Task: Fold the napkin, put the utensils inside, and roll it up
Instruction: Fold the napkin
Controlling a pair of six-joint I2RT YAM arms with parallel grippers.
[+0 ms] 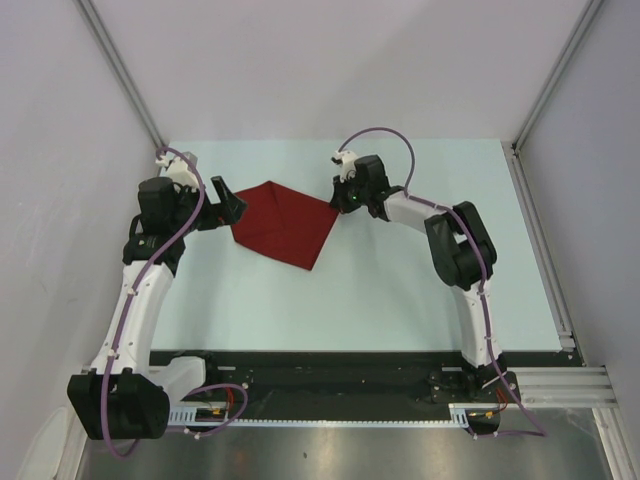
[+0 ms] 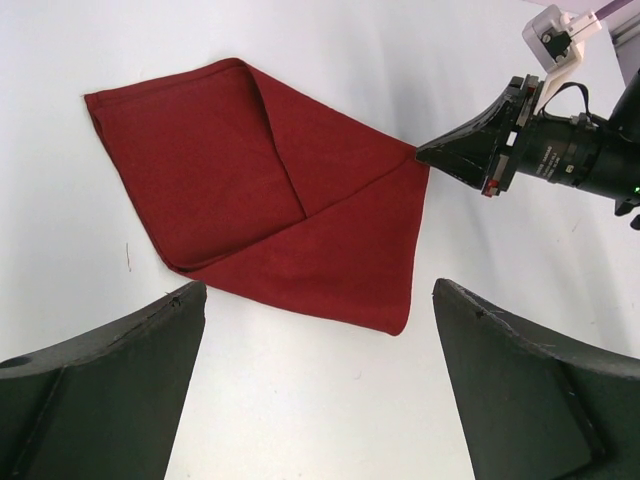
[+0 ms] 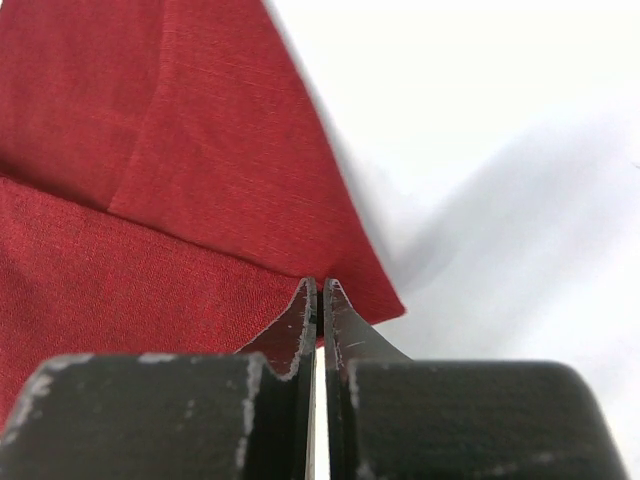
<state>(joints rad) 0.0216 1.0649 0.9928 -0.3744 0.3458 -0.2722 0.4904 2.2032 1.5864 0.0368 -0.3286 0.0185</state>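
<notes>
folded napkin (image 2: pixel 250 180), right pincer (image 2: pixel 422 153) closed at corner

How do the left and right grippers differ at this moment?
The left gripper is open; the right gripper is shut. The left gripper holds nothing, while the right gripper's tips meet a corner of the napkin. Both have black fingers and face the napkin.
</notes>
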